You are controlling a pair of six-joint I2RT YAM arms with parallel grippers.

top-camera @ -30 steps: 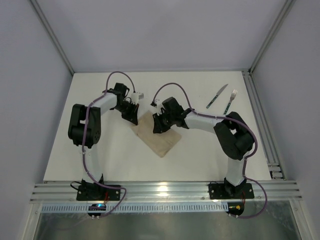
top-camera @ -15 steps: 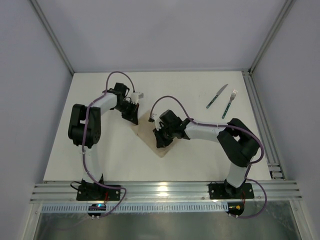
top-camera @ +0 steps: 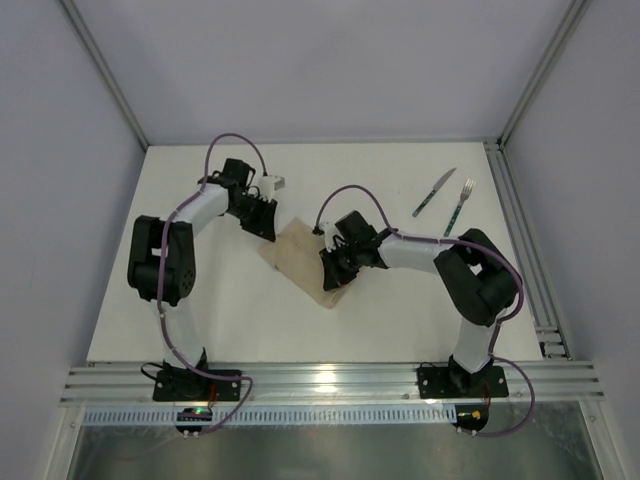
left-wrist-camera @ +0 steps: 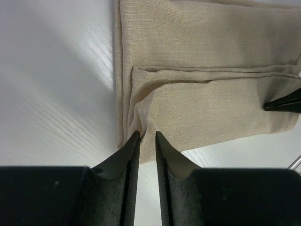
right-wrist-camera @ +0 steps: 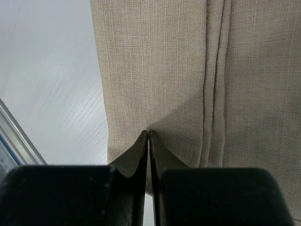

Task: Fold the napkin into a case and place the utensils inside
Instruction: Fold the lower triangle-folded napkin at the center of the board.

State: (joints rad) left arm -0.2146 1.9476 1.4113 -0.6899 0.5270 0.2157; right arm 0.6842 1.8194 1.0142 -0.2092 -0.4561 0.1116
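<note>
The beige napkin (top-camera: pixel 300 262) lies mid-table, folded into a narrow oblong case that runs diagonally. My left gripper (top-camera: pixel 264 230) is at its far left end. In the left wrist view its jaws (left-wrist-camera: pixel 146 135) stand a narrow gap apart over the cloth's (left-wrist-camera: pixel 211 94) corner, holding nothing. My right gripper (top-camera: pixel 333 275) is at the near right end. Its jaws (right-wrist-camera: pixel 148 133) are shut, and they pinch the puckered cloth (right-wrist-camera: pixel 155 61) near its edge. The utensils lie apart at the far right: a knife (top-camera: pixel 433 193) and a fork (top-camera: pixel 460 203), both with dark handles.
An aluminium rail (top-camera: pixel 520 230) runs along the table's right edge, close to the fork. Another rail (top-camera: pixel 320 380) crosses the near edge between the arm bases. Grey walls and frame posts enclose the table.
The left gripper has opened off the cloth and drawn slightly back toward the far left. The right gripper has moved to the napkin's near right end and shut on it.
</note>
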